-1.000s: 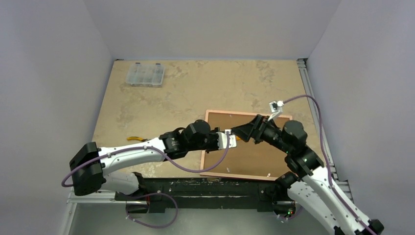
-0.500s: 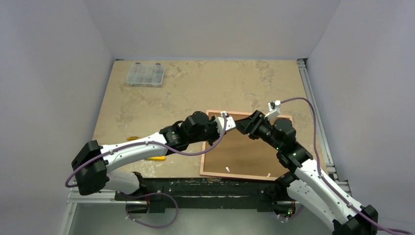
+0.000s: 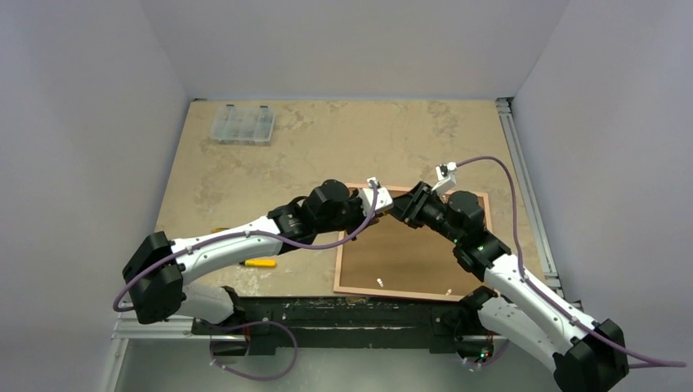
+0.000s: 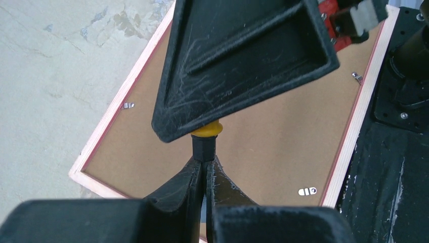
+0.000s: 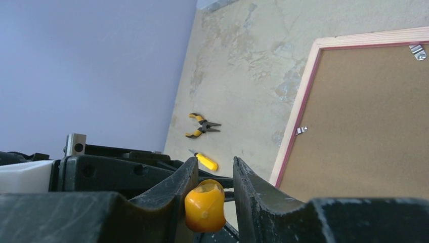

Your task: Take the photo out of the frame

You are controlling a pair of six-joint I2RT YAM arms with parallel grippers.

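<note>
The pink frame [image 3: 337,263] lies face down on the table, and the photo [image 3: 409,249] sits in it with only its brown board back showing. Above the far left part of the frame, the two grippers meet tip to tip. My left gripper [image 4: 204,162] is shut on the black shank of a small yellow-handled tool [image 4: 205,148]. My right gripper [image 5: 215,161] stands round the tool's yellow handle [image 5: 205,205]. The handle touches one finger, with a narrow gap to the other. The frame's pale rail [image 5: 296,109] and board back [image 5: 364,116] lie below.
A yellow screwdriver [image 3: 260,263] and yellow-handled pliers [image 5: 201,125] lie on the table left of the frame. A clear plastic box [image 3: 241,124] sits at the far left. Small metal clips [image 4: 307,191] hold the board. Grey walls enclose the table.
Both grippers have shifted slightly over the frame's far left part. The right jaws have narrowed round the yellow handle. The left stays shut on the tool.
</note>
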